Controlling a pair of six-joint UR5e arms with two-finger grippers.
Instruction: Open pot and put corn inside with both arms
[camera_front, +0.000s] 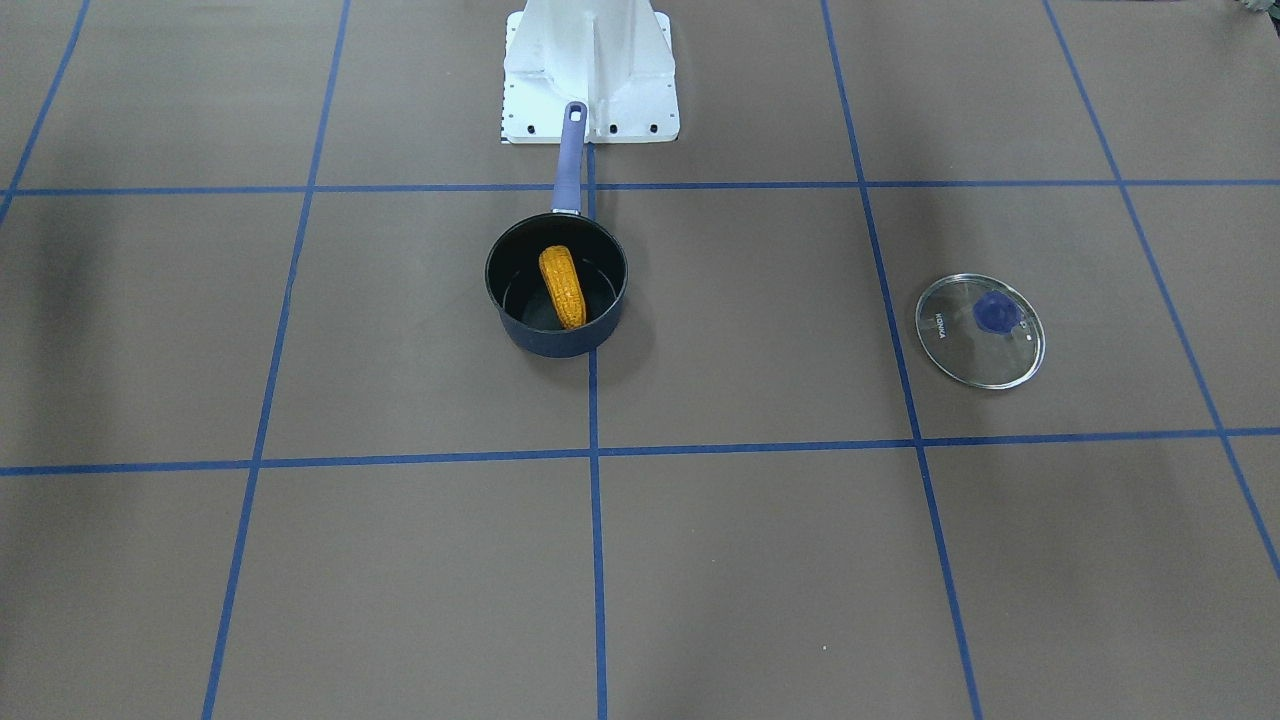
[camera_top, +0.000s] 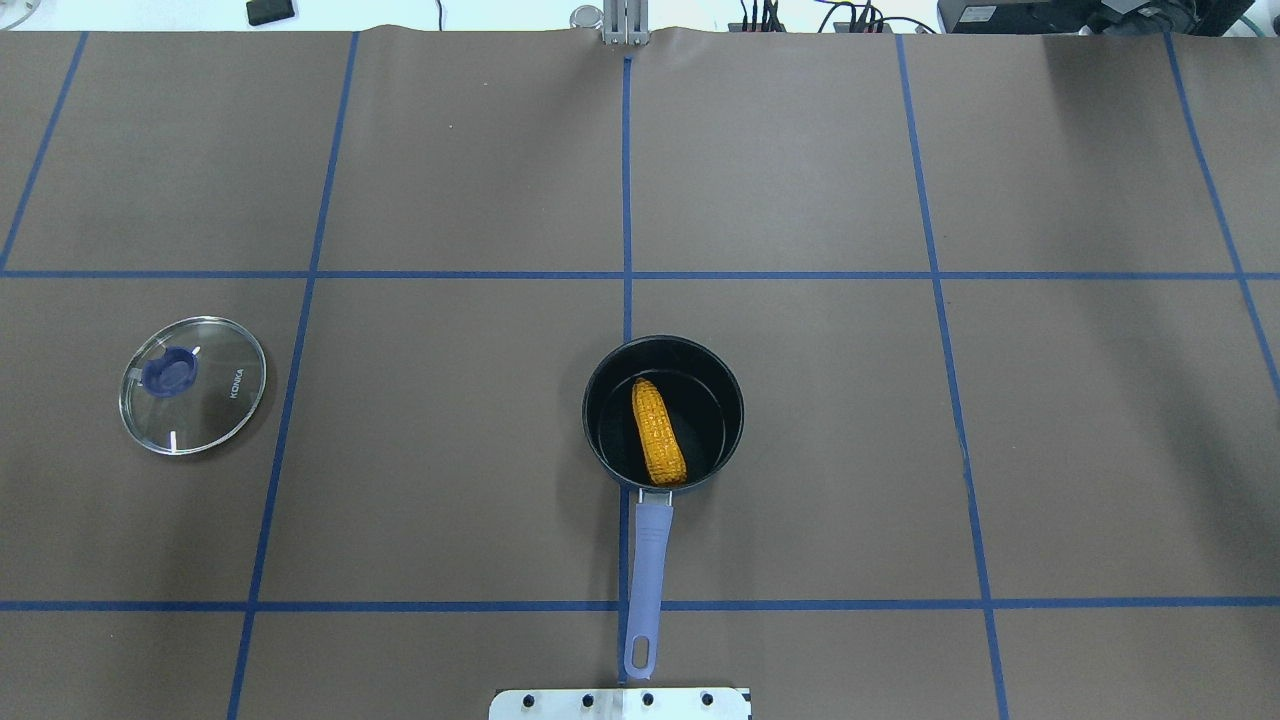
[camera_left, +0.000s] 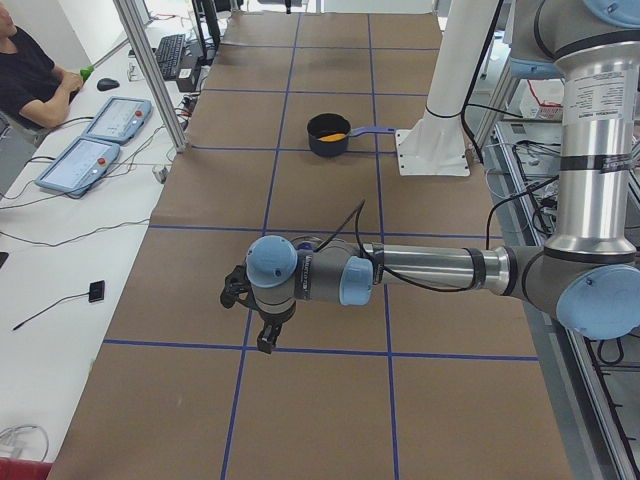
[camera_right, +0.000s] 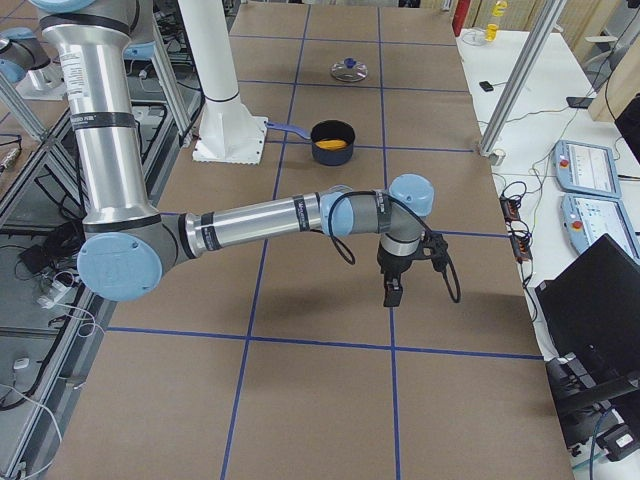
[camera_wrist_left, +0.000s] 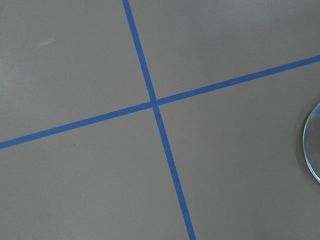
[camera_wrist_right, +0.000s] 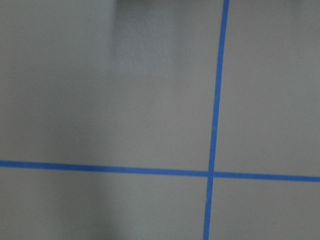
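Note:
The dark navy pot (camera_front: 560, 340) stands open near the robot's base, its purple-blue handle (camera_top: 648, 565) pointing at the base. The orange-yellow corn (camera_front: 563, 287) lies inside the pot (camera_top: 712, 405), as the overhead view (camera_top: 659, 432) also shows. The glass lid (camera_top: 193, 384) lies flat on the table on the robot's left side (camera_front: 980, 330); its rim shows at the edge of the left wrist view (camera_wrist_left: 314, 145). The left gripper (camera_left: 262, 335) and right gripper (camera_right: 392, 290) hang over bare table far from the pot. I cannot tell if either is open or shut.
The brown table is marked with a blue tape grid (camera_top: 627, 275). The white robot base (camera_front: 590, 75) stands by the pot handle's end. An operator (camera_left: 35, 75) sits at a side desk with control tablets (camera_left: 85, 160). A keyboard and a monitor sit beside the table.

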